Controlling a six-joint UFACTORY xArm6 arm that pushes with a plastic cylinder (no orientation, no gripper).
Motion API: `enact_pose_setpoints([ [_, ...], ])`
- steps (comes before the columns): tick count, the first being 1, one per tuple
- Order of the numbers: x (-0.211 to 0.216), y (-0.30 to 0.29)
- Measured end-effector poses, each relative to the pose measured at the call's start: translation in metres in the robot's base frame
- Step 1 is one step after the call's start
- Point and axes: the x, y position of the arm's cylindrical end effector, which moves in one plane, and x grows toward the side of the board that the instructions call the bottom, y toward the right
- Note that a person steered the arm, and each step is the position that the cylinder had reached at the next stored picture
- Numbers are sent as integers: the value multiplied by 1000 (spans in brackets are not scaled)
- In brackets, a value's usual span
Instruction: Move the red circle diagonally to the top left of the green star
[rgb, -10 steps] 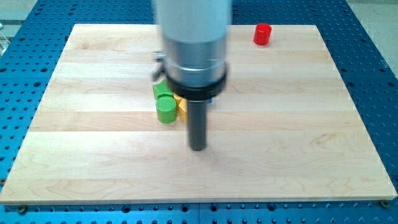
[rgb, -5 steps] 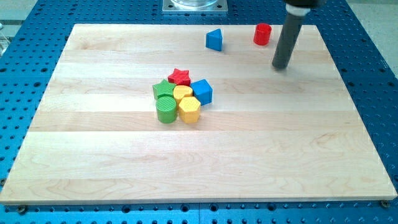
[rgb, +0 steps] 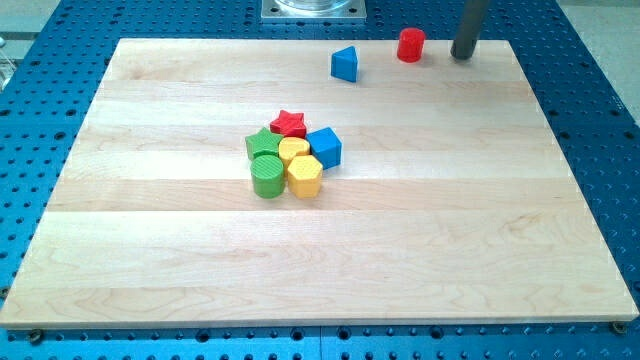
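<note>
Red circle (rgb: 410, 45), the block named in the task, stands near the top edge of the wooden board (rgb: 500, 250), well toward the view's right, and I place everything else from it. That board is the largest thing in view, a pale rectangle lying on a blue perforated table (rgb: 600, 90) that shows around its edges. At the view's top edge, well left of the red circle, part of a grey metal base (rgb: 313, 9) shows.

My rod comes down from the view's top just right of the red circle, and my tip (rgb: 463, 56) rests on the board near it, apart from it with a clear strip of wood between. I carry no jaws, only this straight dark rod, so nothing is clasped.

A cluster of six blocks sits well below and to the left of the red circle, packed so that they touch. Its green star (rgb: 259, 143) is partly hidden on the cluster's left side. A green cylinder (rgb: 266, 175) and a yellow hexagon (rgb: 304, 176) form the side farthest from the red circle. A blue cube (rgb: 325, 146) is the nearest member, with a yellow round block (rgb: 293, 150) in the middle and a red star (rgb: 289, 124) on the cluster's upper edge.

A blue triangle (rgb: 345, 64) stands alone, near the red circle on its left and slightly lower.
</note>
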Motion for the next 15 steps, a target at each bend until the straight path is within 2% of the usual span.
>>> enact_pose_setpoints([
  [1, 0, -56],
  [3, -15, -73],
  [4, -21, -129],
  [5, 21, -173],
  [6, 39, -176],
  [8, -17, -176],
  [11, -5, -296],
  [12, -15, -299],
  [13, -12, -268],
  [14, 0, -203],
  [15, 61, -192],
])
